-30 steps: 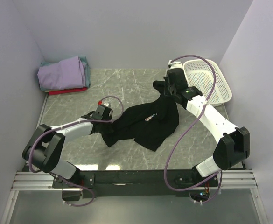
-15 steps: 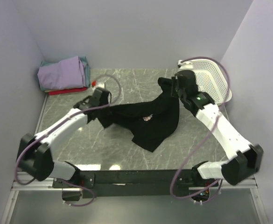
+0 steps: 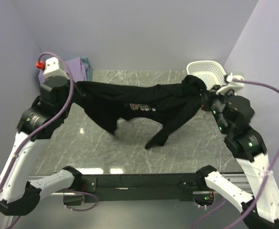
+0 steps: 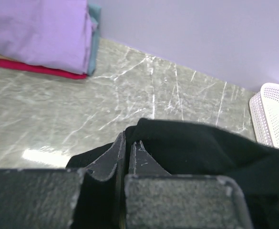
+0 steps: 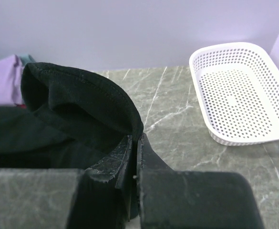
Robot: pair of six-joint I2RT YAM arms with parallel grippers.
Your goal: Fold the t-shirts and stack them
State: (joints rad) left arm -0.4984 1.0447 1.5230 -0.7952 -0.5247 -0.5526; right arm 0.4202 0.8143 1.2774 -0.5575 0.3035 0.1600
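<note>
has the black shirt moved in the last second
Yes. The black t-shirt is lifted and stretched wide, now spanning from beside the folded stack to the white basket.

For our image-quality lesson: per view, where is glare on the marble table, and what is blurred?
Top external: bright glare on the marble table near its front edge. Left wrist: a white patch beside the black t-shirt; the left gripper blurs near the lens. Right wrist: even light; right gripper equally soft.
</note>
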